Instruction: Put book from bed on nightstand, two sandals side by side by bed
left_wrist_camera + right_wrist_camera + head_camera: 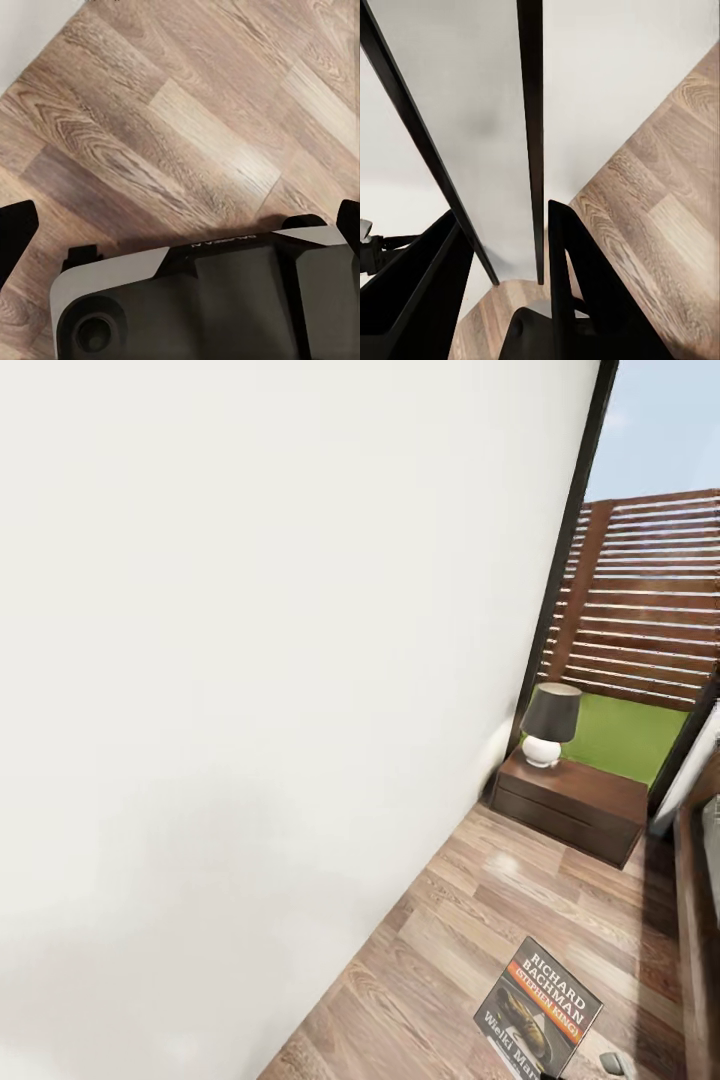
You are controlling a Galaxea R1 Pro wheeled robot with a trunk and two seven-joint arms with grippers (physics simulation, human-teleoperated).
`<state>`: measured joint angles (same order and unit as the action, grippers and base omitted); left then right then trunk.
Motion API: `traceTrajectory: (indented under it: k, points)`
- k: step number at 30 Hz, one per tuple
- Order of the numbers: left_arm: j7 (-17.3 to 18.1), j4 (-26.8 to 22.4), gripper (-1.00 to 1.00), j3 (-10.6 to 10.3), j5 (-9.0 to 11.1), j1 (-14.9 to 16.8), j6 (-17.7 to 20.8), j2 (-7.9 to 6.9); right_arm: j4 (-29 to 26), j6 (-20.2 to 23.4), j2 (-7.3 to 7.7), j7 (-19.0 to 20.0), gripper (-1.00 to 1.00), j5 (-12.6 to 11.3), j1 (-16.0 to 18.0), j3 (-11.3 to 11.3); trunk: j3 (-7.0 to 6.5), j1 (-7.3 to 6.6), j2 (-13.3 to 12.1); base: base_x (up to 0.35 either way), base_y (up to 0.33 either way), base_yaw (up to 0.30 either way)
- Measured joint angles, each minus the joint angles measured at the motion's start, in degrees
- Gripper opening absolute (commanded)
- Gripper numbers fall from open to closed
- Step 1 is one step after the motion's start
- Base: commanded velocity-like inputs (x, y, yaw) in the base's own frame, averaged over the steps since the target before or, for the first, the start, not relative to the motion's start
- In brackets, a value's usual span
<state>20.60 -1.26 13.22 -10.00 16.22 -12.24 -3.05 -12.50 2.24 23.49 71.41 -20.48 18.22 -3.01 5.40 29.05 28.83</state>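
Note:
The book [540, 1020], with its dark cover, orange-red band and white "Richard Bachman" lettering, hangs tilted above the wood floor at the lower right of the head view. In the right wrist view, my right gripper [502, 214] has its black fingers [577, 285] closed around thin dark sheet edges that look like the book [531, 112] seen edge-on. My left gripper [180, 225] is open, with its fingertips [15, 236] spread wide over bare floor. The nightstand [575, 800] stands ahead against the wall. The bed frame [695, 920] runs along the right edge. The sandals are out of view.
A white wall [250, 660] fills the left side, close by. A lamp [548, 725] with a dark shade sits on the nightstand. Behind it is a black-framed window [640, 600] showing a slatted fence and grass. A strip of wood floor [480, 920] runs between the wall and the bed.

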Motion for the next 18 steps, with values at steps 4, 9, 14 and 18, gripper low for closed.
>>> traceTrajectory:
  k: [4,9,14,18]
  points:
    - [0.0,0.0,1.0,0.0,-0.03,0.0,0.0,0.0,0.0,0.0,0.0,0.0,-1.0,0.0,0.01,0.02,0.0,0.0,0.0,0.011,0.0,-0.25]
    - [0.0,0.0,1.0,0.0,0.0,0.0,0.0,0.0,0.0,0.0,0.0,0.0,-1.0,0.0,0.0,0.01,0.0,0.0,0.0,0.002,0.0,-0.25]
    - [0.0,0.0,1.0,0.0,-0.02,0.0,0.0,0.0,-0.01,-0.01,0.0,0.0,-1.0,-0.07,0.01,-0.09,0.0,0.0,0.0,0.0,0.0,-0.25]
    - [0.0,0.0,1.0,0.0,-0.01,0.0,0.0,0.0,-0.02,-0.01,0.0,0.0,-1.0,-0.07,0.0,-0.09,0.0,0.0,0.0,0.0,0.0,-0.25]
